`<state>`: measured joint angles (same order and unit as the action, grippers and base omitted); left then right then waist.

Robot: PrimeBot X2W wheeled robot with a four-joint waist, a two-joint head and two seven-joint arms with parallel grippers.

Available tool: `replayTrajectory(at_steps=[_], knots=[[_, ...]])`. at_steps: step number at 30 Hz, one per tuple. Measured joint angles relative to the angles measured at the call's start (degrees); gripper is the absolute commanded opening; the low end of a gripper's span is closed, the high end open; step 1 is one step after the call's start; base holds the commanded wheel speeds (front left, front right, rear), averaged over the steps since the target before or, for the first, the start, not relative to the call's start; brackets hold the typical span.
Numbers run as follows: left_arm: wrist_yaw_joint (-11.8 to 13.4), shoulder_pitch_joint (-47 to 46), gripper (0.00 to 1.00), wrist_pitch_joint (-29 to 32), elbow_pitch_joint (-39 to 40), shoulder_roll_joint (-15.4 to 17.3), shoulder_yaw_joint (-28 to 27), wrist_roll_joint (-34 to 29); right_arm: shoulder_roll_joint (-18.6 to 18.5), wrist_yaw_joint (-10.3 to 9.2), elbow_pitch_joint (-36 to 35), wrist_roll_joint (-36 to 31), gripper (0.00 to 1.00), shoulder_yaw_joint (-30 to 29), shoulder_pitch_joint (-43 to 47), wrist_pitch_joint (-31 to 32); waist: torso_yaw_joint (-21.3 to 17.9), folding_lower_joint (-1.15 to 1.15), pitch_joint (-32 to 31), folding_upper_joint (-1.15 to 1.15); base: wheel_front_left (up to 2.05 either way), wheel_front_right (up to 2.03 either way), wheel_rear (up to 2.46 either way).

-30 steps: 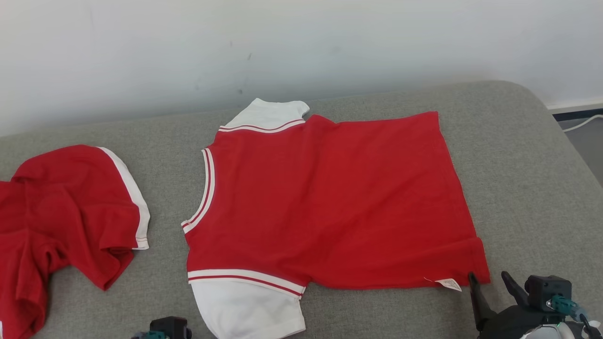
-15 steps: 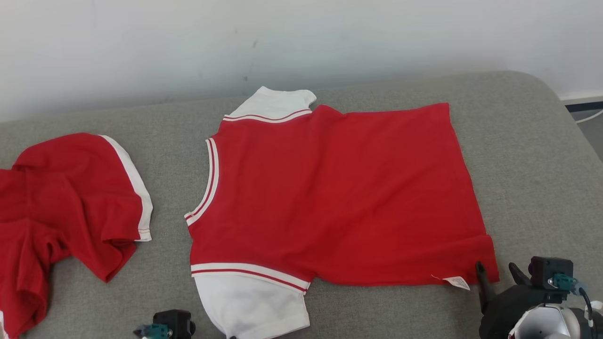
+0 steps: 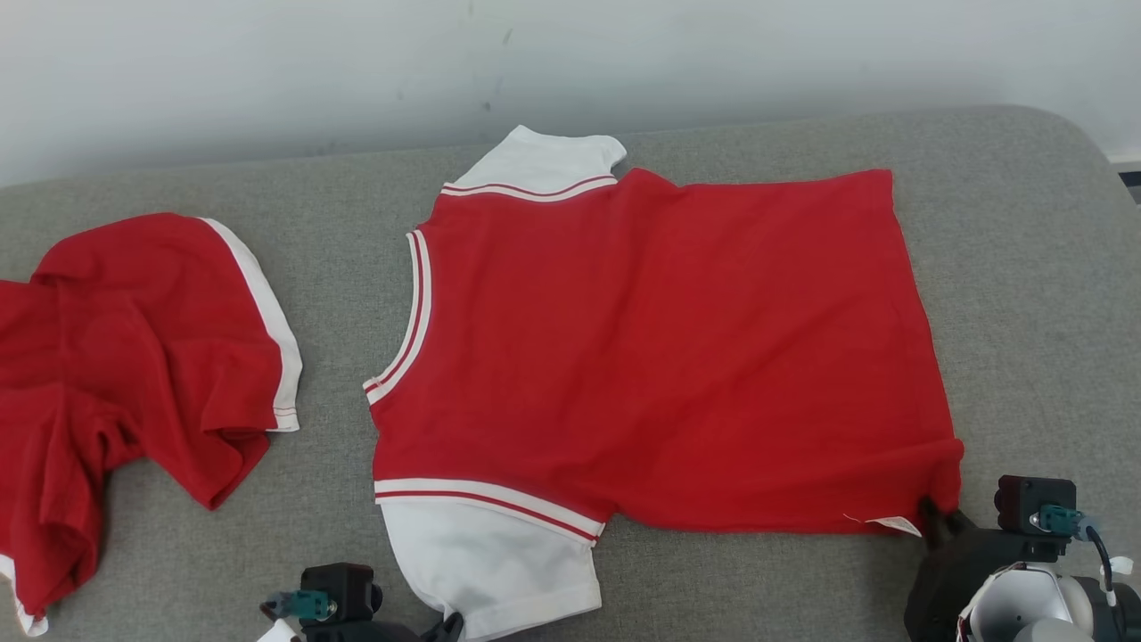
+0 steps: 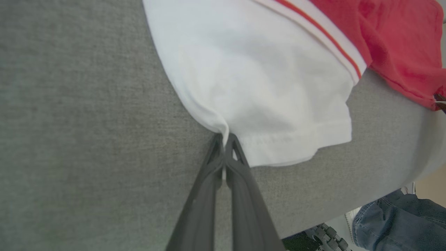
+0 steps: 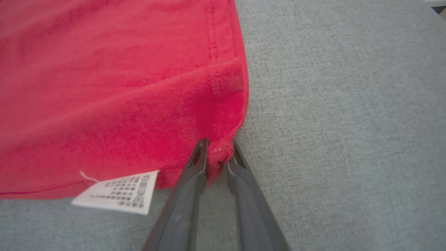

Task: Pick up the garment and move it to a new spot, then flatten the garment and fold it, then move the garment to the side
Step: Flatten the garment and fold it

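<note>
At the couch's point(image 3: 1025, 312) front edge, the left gripper point(image 4: 224, 139) clamps the seemingly limp, light shirt's point(image 3: 660, 339) white sleeve point(image 4: 261, 87), the right gripper point(image 5: 219, 148) its hem corner point(image 5: 226, 115).

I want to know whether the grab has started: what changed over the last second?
The right fingers, open beside the hem corner of the red shirt a second ago, have closed on that corner, bunching it slightly. The picture shifted only because the head moved. Unchanged: the left fingers stay pinched on the white sleeve, and the shirt lies flat on the couch.
</note>
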<state>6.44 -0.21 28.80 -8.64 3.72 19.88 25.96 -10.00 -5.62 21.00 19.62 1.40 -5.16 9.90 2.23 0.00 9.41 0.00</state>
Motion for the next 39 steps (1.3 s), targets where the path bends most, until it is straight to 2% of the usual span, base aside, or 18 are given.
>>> replayTrajectory(at_steps=[1,2,10,15,28,33,36,39], knots=[[-0.01,-0.01,0.0,0.0,0.03,-0.03,0.0,0.0,0.04,0.0,0.09,0.0,0.07,0.02,-0.26,0.0,0.07,0.0,0.07,0.0,0.0,0.0,0.0],[-0.2,-0.01,0.0,0.0,0.03,-0.05,-0.01,0.0,0.1,0.0,0.29,0.0,0.0,0.21,-0.34,-0.08,0.12,0.0,0.1,0.0,0.0,0.0,0.0],[-0.22,0.91,0.0,0.08,1.79,0.14,-1.03,0.91,-0.18,0.09,-0.68,0.32,0.0,-0.18,1.12,-0.31,0.13,0.0,-0.6,0.0,0.0,0.0,0.0],[-0.48,6.08,0.0,1.0,5.55,2.79,-2.47,2.18,-1.36,0.71,-1.92,1.05,0.0,-0.91,4.3,0.76,-0.07,0.0,-1.28,0.0,0.0,0.0,0.0],[-3.52,19.14,0.0,6.36,18.91,6.03,-2.02,8.96,-2.65,0.57,-6.36,3.07,0.0,-3.94,9.84,2.37,-0.41,0.0,-2.83,0.0,0.0,0.0,0.0],[-5.04,19.18,0.0,5.66,24.69,3.9,-4.48,14.75,-2.83,0.7,-10.32,5.16,0.0,-5.68,11.32,2.41,0.06,0.0,-3.26,0.0,0.0,0.0,0.0],[-5.0,17.63,0.0,4.94,26.75,3.01,-6.04,16.89,-3.11,1.59,-13.56,5.97,0.0,-5.75,11.43,3.07,0.22,-0.01,-3.51,0.0,0.0,0.0,0.0],[-4.49,14.23,0.0,4.11,27.58,2.13,-8.15,18.31,-4.77,1.68,-15.83,5.97,0.0,-5.82,11.4,4.19,0.26,0.0,-3.6,0.0,0.0,0.0,0.0]])
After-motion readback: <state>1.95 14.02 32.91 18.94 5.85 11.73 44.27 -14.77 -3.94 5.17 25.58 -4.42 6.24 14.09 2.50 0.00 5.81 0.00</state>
